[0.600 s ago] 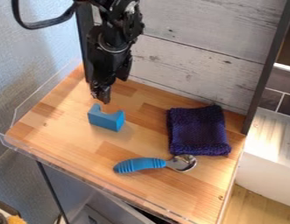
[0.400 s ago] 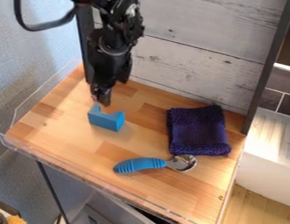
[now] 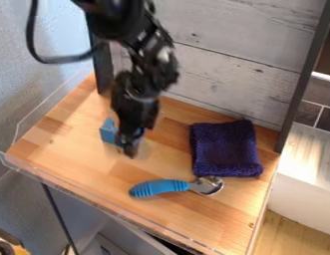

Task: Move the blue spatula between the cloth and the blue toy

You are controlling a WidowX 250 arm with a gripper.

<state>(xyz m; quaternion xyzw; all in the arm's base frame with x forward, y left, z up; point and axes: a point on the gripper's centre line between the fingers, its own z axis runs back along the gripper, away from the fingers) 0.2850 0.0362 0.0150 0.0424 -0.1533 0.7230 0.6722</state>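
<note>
Motion towards five o'clock since the earlier frames, bringing the gripper [image 3: 130, 150] down in front of the blue toy [image 3: 108, 130], at ten o'clock on the wooden board [image 3: 67, 154]. Probably an approach to the blue spatula [image 3: 159, 188], with the transfer still to do. The spatula lies at six o'clock, handle towards nine, metal head towards three and right by the cloth [image 3: 226, 149] at two. Cannot tell the gripper's opening or any hold on the toy. Arm [image 3: 152, 67] in from eleven o'clock, bent, then hanging steeply down
</note>
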